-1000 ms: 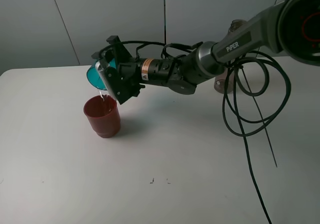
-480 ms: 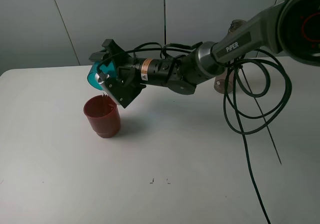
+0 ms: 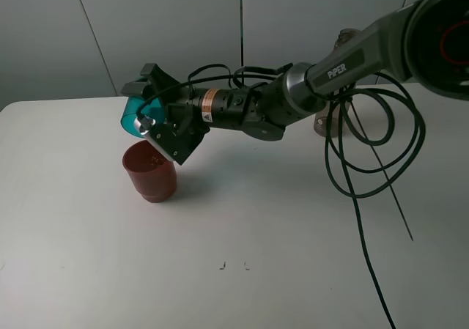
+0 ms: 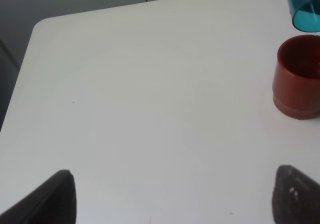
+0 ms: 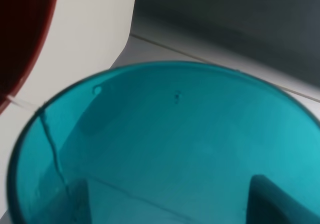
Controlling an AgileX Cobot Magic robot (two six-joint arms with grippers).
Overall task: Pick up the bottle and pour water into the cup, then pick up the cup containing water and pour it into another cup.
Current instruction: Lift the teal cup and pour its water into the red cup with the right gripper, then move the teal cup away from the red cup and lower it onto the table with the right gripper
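Note:
My right gripper (image 3: 152, 111) reaches across to the left side of the table and is shut on the teal cup (image 3: 130, 121). The cup is tipped steeply, mouth down, over the squat red-brown cup (image 3: 151, 174), which stands upright on the table. In the right wrist view the teal cup (image 5: 170, 144) fills the frame, with the red-brown cup's rim (image 5: 20, 39) beyond it and a thin thread of water at its lower lip. The left wrist view shows both cups (image 4: 305, 7) (image 4: 297, 79) far off, and my left gripper (image 4: 175, 199) open and empty. The bottle (image 3: 319, 126) stands mostly hidden behind the right arm.
Black cables (image 3: 370, 153) loop down from the right arm onto the white table (image 3: 242, 219) at the right. The table's far left corner (image 4: 42, 27) shows in the left wrist view, with dark floor beyond it.
The right wrist has rolled further, tipping the teal cup more steeply over the red-brown cup. The stream seen a second ago has thinned. The red-brown cup has not moved.

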